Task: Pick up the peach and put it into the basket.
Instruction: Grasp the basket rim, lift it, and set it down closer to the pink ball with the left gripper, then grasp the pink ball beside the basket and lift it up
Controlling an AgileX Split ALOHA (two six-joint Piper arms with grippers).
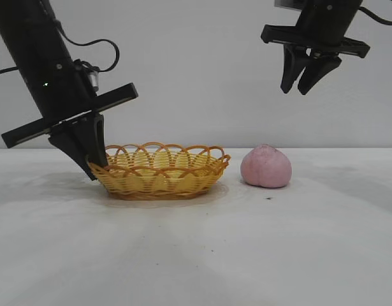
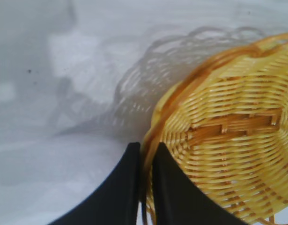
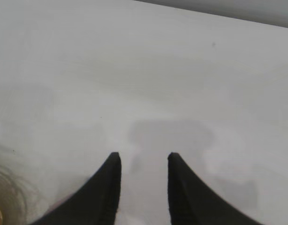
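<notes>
White table [image 1: 196, 255], matte, plain, runs the full width of the exterior view and meets a pale wall at the back. Two things sit directly on it: basket [image 1: 160, 171] left of centre, yellow weave with an orange-brown looped rim, upright; peach [image 1: 266, 167] to its right, pale pink, close by but not touching, gap of bare table between. Small dark speck on the surface just in front of the peach. Soft grey shadows fall on the tabletop under and around the basket; left wrist view shows the rim's looped shadow cast onto the table [image 2: 64, 70] beside it.
</notes>
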